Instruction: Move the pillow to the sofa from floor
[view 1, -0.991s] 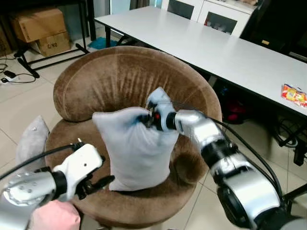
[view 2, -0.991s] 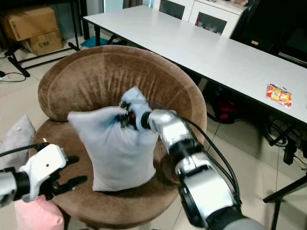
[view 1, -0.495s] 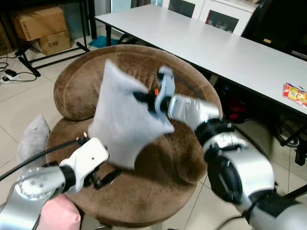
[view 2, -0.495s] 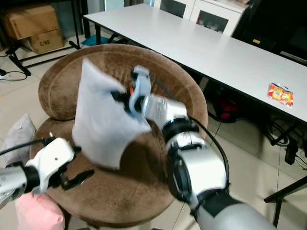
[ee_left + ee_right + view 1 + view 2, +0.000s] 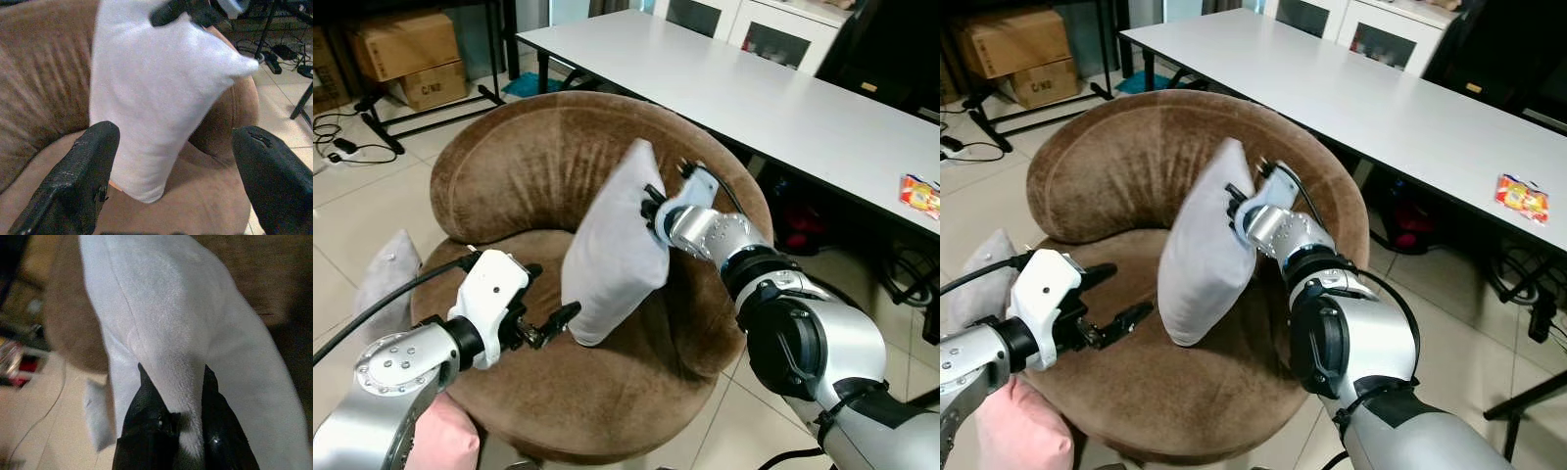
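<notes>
A pale grey pillow (image 5: 612, 245) stands on edge on the seat of the round brown sofa chair (image 5: 524, 157), tilted toward the backrest. My right gripper (image 5: 653, 208) is shut on the pillow's upper edge; in the right wrist view its black fingers (image 5: 146, 396) pinch a fold of the pillow (image 5: 161, 308). My left gripper (image 5: 553, 292) is open high over the seat, just left of the pillow's bottom corner and apart from it. In the left wrist view the pillow (image 5: 156, 88) rises between the two spread fingers (image 5: 83, 171).
A second grey pillow (image 5: 386, 279) lies on the tiled floor left of the chair, and a pink cushion (image 5: 440, 441) is under my left arm. A long white table (image 5: 783, 98) runs behind the chair, with a red packet (image 5: 920, 191) on it. Cardboard boxes (image 5: 396, 44) stand far left.
The right gripper swung the pillow round; it went from facing me flat to standing on edge against the backrest. The left gripper moved up a little.
</notes>
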Tool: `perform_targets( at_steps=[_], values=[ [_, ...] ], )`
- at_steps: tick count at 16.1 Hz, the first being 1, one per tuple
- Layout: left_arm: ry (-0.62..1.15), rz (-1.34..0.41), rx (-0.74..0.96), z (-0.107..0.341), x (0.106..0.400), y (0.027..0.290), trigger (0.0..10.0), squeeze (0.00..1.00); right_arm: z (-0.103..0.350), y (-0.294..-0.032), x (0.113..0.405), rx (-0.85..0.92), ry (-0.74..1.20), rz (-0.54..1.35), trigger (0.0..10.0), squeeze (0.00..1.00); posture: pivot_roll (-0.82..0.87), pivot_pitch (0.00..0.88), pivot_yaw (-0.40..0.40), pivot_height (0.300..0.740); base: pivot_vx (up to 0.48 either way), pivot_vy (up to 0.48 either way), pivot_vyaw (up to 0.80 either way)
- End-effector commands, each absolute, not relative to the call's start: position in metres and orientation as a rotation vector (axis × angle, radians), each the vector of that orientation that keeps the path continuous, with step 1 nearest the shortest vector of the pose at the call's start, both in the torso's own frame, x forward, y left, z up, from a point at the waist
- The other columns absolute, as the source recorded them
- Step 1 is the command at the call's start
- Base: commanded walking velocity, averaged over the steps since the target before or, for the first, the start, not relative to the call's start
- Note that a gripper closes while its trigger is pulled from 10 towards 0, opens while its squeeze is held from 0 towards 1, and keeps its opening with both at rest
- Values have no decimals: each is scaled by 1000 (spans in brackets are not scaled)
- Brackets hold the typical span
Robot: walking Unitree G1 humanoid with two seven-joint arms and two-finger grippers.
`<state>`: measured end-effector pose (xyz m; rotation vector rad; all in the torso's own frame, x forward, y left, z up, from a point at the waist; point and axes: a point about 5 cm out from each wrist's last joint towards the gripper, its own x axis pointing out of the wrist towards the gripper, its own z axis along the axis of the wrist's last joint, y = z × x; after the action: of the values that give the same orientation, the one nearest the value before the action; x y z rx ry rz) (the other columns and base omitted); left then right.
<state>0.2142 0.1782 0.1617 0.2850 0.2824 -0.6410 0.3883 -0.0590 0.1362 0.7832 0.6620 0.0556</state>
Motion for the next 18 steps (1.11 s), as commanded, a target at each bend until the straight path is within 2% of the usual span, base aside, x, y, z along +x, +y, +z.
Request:
perform_targets(
  at_steps=[1,4,6,7,8,11,14,18],
  values=[
    [247,-628,297,167,215,179,10000,0,131,-69,388,799,660,-17,0,0,154,0,-164,740,0,0,0],
    [203,-609,308,178,216,186,10000,0,123,-81,388,836,620,-138,0,0,171,0,-164,740,0,0,0],
    [178,-615,339,183,217,188,10000,0,131,-81,392,734,556,-79,0,0,177,0,-160,740,0,0,0],
    [151,-598,366,189,220,191,10000,0,140,-74,395,622,508,21,4667,0,187,0,-161,740,0,0,0],
    [130,-579,388,193,223,193,10000,0,148,-69,398,582,473,53,10000,0,192,0,-165,740,0,0,0],
    [115,-534,402,198,223,198,10000,0,165,-55,402,490,407,117,10000,0,217,0,-184,740,0,0,0],
    [91,-520,394,200,220,192,10000,0,173,-26,397,330,373,260,10000,0,238,0,-212,740,0,0,0],
    [97,-511,389,197,219,187,10000,0,167,-17,392,251,403,241,10000,0,246,0,-227,740,0,0,0]
  ],
)
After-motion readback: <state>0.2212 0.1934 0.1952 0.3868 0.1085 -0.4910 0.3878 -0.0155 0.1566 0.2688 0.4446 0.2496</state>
